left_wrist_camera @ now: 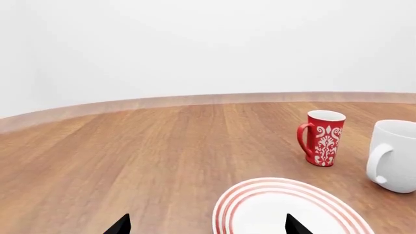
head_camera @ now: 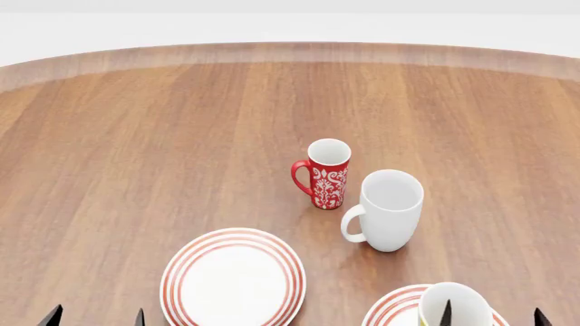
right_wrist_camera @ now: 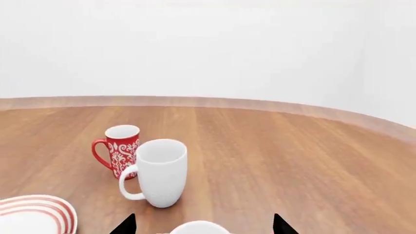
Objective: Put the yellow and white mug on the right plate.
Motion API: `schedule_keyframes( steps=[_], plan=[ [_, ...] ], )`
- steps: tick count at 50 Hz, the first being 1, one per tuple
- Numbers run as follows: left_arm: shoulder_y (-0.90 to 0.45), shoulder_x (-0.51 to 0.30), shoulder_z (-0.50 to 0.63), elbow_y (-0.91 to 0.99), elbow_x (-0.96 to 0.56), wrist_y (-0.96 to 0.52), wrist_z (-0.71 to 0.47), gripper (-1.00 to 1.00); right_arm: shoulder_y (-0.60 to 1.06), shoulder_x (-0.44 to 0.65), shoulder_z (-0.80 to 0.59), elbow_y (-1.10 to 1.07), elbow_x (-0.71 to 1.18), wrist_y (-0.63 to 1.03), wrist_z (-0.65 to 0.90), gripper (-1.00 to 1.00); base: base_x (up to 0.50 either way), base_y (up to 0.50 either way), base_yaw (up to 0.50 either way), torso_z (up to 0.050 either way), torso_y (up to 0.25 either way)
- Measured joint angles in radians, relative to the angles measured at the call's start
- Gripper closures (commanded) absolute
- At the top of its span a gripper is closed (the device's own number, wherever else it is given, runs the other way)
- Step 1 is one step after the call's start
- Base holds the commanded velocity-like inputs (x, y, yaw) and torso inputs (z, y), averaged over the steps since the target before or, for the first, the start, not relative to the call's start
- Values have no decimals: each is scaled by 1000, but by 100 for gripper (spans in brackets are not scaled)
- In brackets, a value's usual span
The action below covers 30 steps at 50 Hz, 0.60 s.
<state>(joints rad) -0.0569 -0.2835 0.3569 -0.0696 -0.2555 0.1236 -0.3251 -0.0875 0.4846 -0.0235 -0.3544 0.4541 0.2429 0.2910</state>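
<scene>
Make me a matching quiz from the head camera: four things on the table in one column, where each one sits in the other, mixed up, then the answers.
Things:
1. red patterned mug
2. white mug
3. yellow and white mug
4. left plate

Places:
A. on the right plate, bottom edge
B. farthest from the robot
C. lying bare, nothing on it
D. just nearer than the red mug

Pairs: 1-B, 2-D, 3-A, 4-C
</scene>
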Motion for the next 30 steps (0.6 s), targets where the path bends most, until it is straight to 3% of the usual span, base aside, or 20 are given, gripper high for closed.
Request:
schedule_keyframes(
  steps=[30],
  plan=[
    [1, -7, 7, 5, -8, 0, -7, -100, -112, 43, 96, -219, 32, -5, 69, -100, 0, 0, 0, 0, 0]
  ],
)
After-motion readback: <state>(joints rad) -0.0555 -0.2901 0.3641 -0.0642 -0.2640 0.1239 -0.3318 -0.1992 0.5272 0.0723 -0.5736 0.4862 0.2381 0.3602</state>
